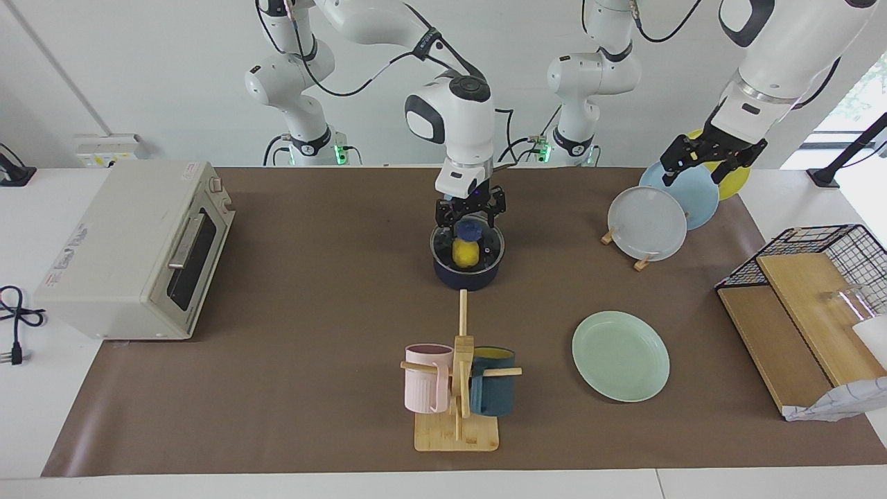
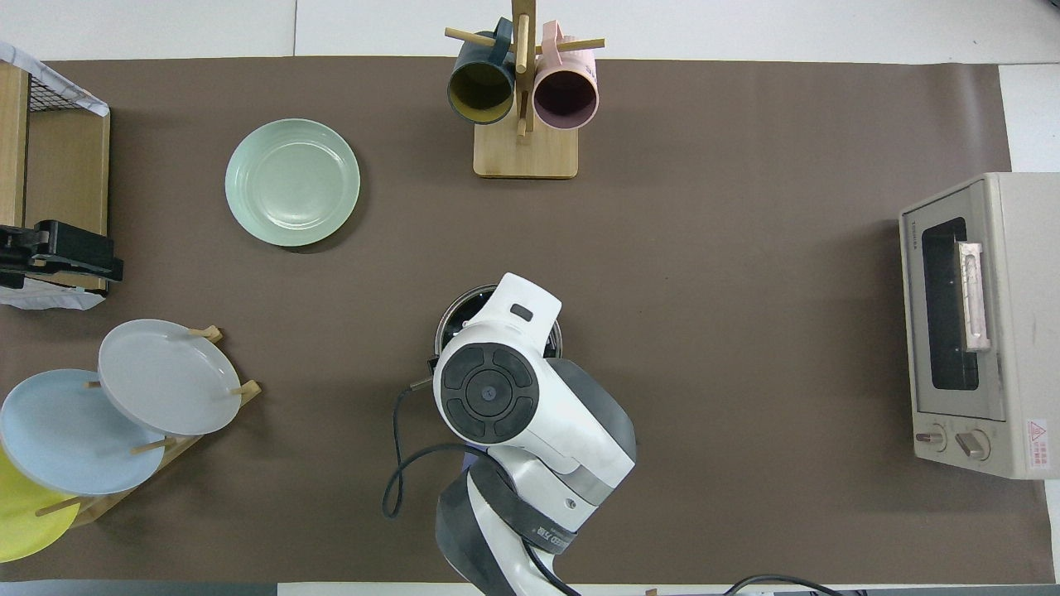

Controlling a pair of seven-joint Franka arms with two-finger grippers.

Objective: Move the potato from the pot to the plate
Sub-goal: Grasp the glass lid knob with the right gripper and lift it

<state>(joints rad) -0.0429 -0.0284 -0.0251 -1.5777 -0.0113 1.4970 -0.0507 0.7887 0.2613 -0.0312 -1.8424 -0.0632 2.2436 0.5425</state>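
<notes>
The yellow potato (image 1: 466,254) lies inside the dark navy pot (image 1: 443,276) at the middle of the table. My right gripper (image 1: 470,216) hangs just over the pot's rim nearer the robots, fingers spread and empty, above the potato. A blue part (image 1: 471,229), which may be the pot's handle, shows right under it. In the overhead view the right arm covers the potato, and only part of the pot's rim (image 2: 453,312) shows. The mint-green plate (image 1: 620,355) (image 2: 292,182) lies bare, farther from the robots than the pot, toward the left arm's end. My left gripper (image 1: 707,161) (image 2: 62,252) waits, open, over the plate rack.
A rack holds grey (image 1: 646,223), light blue (image 1: 693,197) and yellow plates. A mug tree (image 1: 459,388) with a pink and a navy mug stands farther out than the pot. A toaster oven (image 1: 132,249) is at the right arm's end, a wire basket (image 1: 811,242) at the left arm's.
</notes>
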